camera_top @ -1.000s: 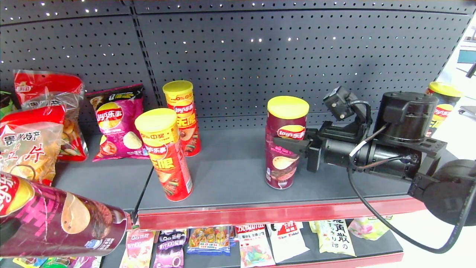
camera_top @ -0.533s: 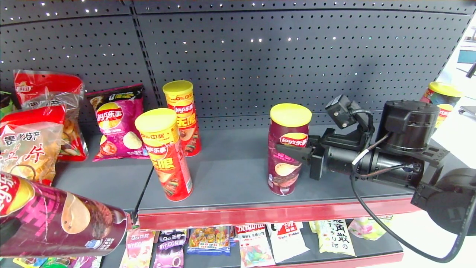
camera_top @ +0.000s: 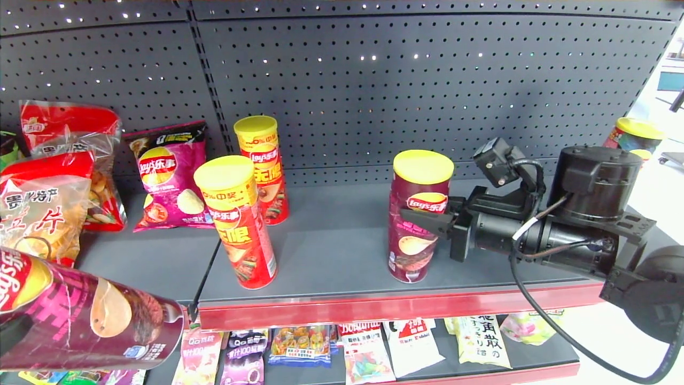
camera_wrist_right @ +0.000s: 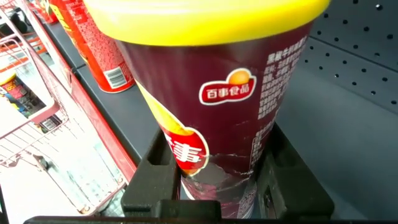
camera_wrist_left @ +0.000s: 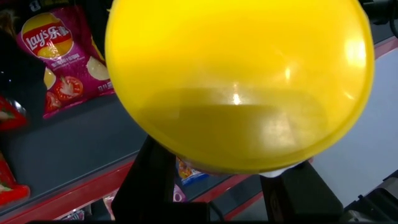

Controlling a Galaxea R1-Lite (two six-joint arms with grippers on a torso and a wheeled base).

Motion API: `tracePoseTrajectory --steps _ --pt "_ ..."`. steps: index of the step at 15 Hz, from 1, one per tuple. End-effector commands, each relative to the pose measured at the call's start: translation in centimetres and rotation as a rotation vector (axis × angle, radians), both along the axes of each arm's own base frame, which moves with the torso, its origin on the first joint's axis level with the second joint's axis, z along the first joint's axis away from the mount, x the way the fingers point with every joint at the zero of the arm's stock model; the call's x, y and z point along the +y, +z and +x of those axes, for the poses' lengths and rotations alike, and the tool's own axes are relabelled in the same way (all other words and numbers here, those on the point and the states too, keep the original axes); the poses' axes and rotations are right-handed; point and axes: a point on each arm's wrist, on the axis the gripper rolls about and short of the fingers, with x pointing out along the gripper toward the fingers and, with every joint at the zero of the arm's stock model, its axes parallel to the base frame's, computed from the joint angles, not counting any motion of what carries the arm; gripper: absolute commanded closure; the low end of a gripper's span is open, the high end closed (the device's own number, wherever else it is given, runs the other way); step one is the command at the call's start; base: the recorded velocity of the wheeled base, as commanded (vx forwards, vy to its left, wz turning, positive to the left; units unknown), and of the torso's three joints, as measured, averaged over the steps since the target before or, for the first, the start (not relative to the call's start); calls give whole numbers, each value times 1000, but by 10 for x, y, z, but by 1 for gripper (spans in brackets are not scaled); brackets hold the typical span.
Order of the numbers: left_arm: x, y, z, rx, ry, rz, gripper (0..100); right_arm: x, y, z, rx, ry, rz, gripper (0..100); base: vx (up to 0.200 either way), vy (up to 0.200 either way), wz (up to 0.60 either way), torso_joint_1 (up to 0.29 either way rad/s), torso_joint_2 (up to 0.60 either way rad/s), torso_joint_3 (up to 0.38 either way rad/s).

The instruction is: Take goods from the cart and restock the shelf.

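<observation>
Right claw (camera_top: 425, 222) clamped on upright glossy maroon can (camera_top: 419, 251), left claw (camera_wrist_left: 217, 183) clamped on yellow-lidded sideways can (camera_top: 80, 321)

- Grey shelf (camera_top: 331, 251) with red front lip.
- Upright red can (camera_top: 238, 222) left of middle, second red can (camera_top: 262, 168) behind it.
- Upright maroon can (camera_top: 419, 214) near the lip.
- At the back panel, purple bag (camera_top: 168, 176); far left, red bags (camera_top: 48, 198).

Right hand (camera_top: 425, 220) clasping upright can (camera_top: 418, 179), left hand (camera_wrist_left: 224, 186) clasping tilted can (camera_top: 96, 321)

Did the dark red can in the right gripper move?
Yes. The dark red can in the right gripper shifted slightly right and nearer the shelf's red edge, away from the front red can.
</observation>
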Motion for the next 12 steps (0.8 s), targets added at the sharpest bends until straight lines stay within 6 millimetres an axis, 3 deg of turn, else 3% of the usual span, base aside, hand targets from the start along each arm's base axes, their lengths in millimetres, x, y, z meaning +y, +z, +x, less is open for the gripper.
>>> tracePoseTrajectory --steps 1,12 --pt "0 0 1 2 -1 0 100 -3 -3 -6 13 -3 -8 100 0 0 0 0 0 0" --pt "0 0 0 -1 -1 0 100 -2 -9 -4 25 0 -21 100 0 0 0 0 0 0"
